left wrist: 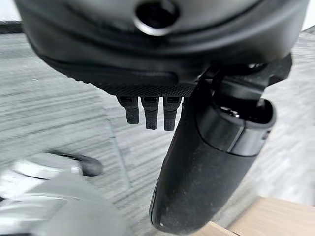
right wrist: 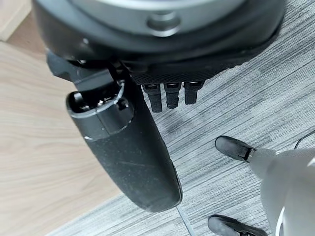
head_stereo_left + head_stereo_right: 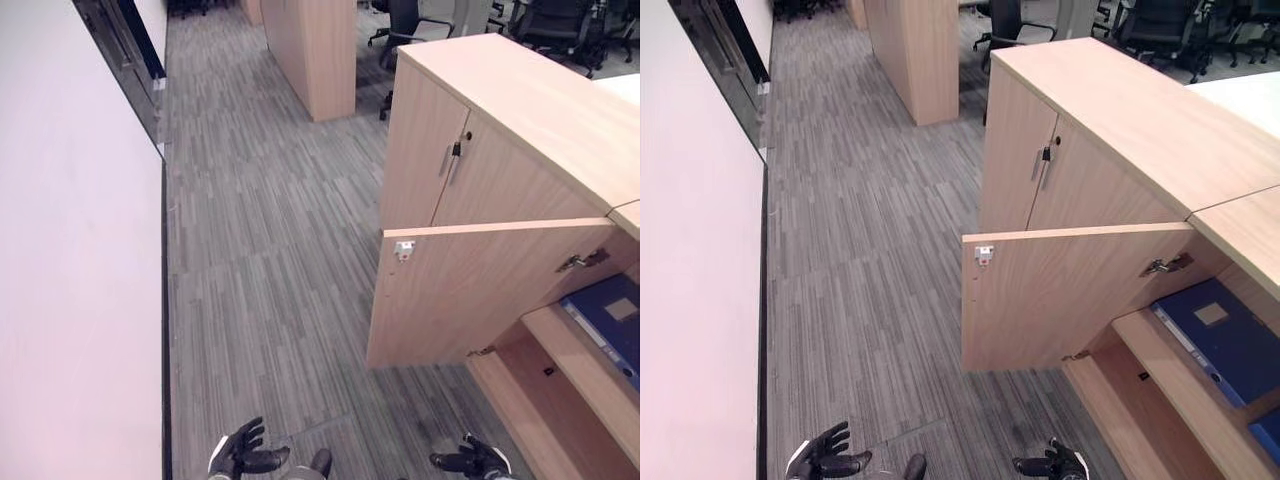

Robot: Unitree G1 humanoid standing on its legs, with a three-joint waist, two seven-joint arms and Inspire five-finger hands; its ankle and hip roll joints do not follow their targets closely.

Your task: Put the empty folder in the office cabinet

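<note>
A blue folder lies flat on the upper shelf inside the low wooden cabinet at the right. The cabinet's door stands swung open toward the aisle. Nearer to me on the same shelf sits another blue item, partly cut off. My left hand hangs low over the carpet, open and empty, with its thumb and fingers relaxed. My right hand hangs near the cabinet's base, also open, holding nothing, and its thumb stands free.
A white wall panel runs along the left of the grey carpeted aisle. The neighbouring cabinet doors are closed, with a key in the lock. A tall wooden unit and office chairs stand farther back.
</note>
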